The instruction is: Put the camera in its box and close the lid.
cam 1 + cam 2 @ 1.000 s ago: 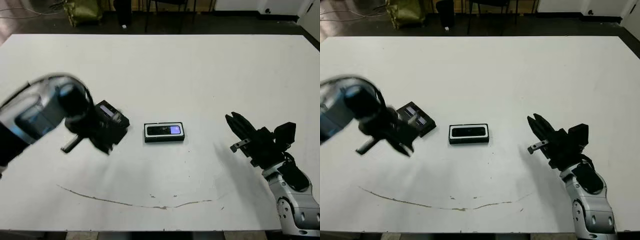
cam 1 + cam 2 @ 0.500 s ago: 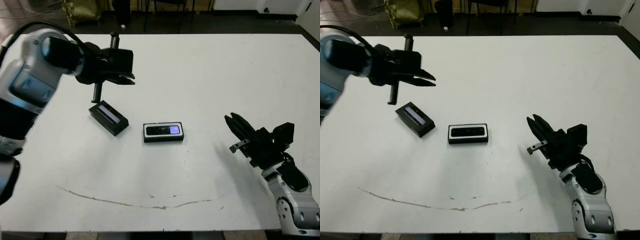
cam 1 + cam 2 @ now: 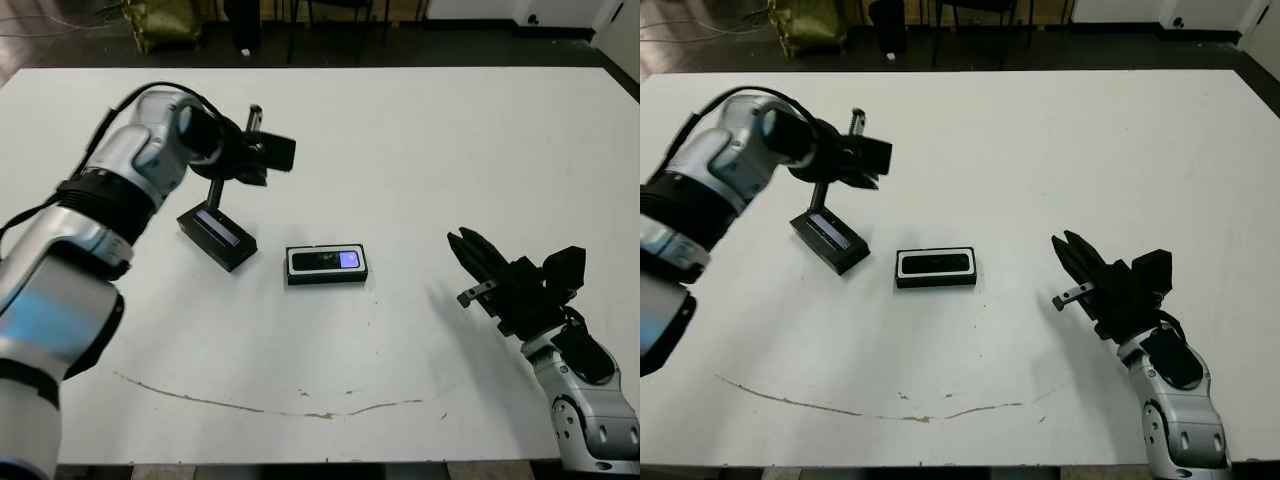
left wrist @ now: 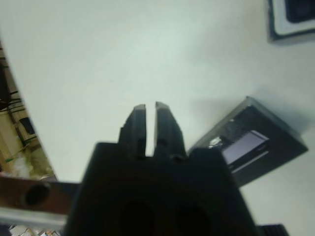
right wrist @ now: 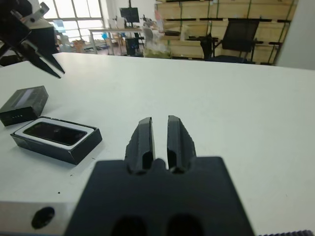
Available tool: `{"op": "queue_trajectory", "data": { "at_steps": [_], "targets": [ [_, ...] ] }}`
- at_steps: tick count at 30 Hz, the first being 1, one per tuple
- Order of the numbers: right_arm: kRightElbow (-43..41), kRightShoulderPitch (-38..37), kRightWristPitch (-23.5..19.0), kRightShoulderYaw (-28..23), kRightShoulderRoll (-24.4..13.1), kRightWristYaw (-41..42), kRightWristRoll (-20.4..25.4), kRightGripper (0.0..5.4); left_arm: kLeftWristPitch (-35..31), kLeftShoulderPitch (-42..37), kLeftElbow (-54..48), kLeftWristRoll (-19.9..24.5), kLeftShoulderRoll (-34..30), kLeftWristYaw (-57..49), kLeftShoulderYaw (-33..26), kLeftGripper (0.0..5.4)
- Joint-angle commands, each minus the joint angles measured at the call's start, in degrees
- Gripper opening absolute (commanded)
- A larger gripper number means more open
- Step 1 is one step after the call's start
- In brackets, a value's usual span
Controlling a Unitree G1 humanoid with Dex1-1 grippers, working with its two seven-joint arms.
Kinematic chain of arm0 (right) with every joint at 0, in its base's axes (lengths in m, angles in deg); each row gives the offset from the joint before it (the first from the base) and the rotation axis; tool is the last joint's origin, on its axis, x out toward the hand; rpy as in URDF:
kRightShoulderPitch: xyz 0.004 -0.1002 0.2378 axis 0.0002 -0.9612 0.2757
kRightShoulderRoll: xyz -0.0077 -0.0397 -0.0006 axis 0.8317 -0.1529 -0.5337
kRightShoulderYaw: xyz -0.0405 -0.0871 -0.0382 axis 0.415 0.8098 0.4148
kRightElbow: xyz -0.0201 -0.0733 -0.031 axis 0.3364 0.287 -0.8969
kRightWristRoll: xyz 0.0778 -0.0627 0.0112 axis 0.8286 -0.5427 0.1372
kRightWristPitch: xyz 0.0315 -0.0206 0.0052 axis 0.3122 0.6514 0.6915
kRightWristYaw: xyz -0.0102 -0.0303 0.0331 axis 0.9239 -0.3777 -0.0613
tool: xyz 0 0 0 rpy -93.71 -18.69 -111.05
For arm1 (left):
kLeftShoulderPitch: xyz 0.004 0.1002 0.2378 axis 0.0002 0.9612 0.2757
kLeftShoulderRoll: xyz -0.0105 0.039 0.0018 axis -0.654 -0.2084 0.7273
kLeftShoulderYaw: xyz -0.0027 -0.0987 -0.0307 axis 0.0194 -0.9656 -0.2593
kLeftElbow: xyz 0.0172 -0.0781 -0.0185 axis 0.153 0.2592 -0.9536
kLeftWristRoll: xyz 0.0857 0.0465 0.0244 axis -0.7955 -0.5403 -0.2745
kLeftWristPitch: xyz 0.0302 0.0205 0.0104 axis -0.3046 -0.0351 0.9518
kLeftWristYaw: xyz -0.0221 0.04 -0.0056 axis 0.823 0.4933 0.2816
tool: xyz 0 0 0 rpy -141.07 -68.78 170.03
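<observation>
White table point(image 3: 420, 130) fills nearly the whole frame, bare apart from a thin brown scuff line along its lower edge. Across the left of the frame the left arm reaches in, its black two-fingered left end effector point(image 3: 268, 152) held in the air at upper left, above and just beyond the lid; its fingers lie close together with only a slit between them and grip nothing. At lower right the right end effector point(image 3: 468, 246) hovers low over the table, well apart from the work, fingers likewise nearly together and empty, probably parked out of the way. The black rectangular lid with its glossy bluish-grey window point(image 3: 218, 237) lies left of centre, set at an angle and just beside the box. The shallow black box with white lining point(image 3: 327, 265) sits at centre, and the slim black camera with a small purple reflection on its glossy face already rests inside it, so closing remains.
</observation>
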Motion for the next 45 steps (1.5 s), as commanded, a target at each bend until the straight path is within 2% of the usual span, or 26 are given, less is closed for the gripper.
{"op": "queue_trajectory", "data": {
  "at_steps": [1,4,11,15,18,22,27,30,35,45],
  "targets": [
    [-0.2,-1.2,-1.4,0.1,-0.5,-0.4,-0.3,0.01,1.8,-1.9,3.8,-2.4,1.9,1.4,1.7,0.00],
    [-0.8,-1.5,-2.0,0.3,-0.3,-1.0,-0.6,0.01,3.9,-2.8,5.6,-3.7,3.0,2.5,2.6,0.00],
    [0.6,-1.5,-0.1,0.3,0.0,-0.1,-0.4,0.01,7.1,-2.5,6.2,-5.5,4.1,6.9,4.1,0.00],
    [0.8,-1.6,-0.2,0.4,0.0,-0.1,-0.4,0.01,5.1,-1.7,6.0,-8.5,4.6,7.9,6.1,0.00],
    [-0.7,-2.0,-1.5,0.6,0.0,-1.1,-0.7,0.01,5.3,-1.1,5.7,-8.9,4.0,8.9,6.3,0.00],
    [-0.2,-2.1,-0.6,0.8,0.0,-1.0,-1.0,0.01,4.3,-0.5,5.4,-10.3,3.8,9.3,6.9,0.00],
    [-1.0,-2.2,-1.7,1.0,-0.1,-1.6,-1.1,0.01,3.6,0.3,4.8,-11.7,3.2,9.5,7.3,0.00],
    [0.1,-2.0,-0.7,0.8,0.3,-0.6,-0.1,0.01,3.4,0.9,5.3,-12.1,3.3,8.8,7.4,0.00],
    [-0.4,-2.1,-2.1,0.7,0.2,-0.9,0.5,0.01,5.8,1.2,4.3,-11.7,2.7,9.5,7.1,0.00],
    [-0.1,-2.1,-0.8,0.9,-0.2,-0.5,-0.3,0.01,6.8,3.2,1.1,-11.1,0.3,12.5,6.7,0.00]
  ]
}}
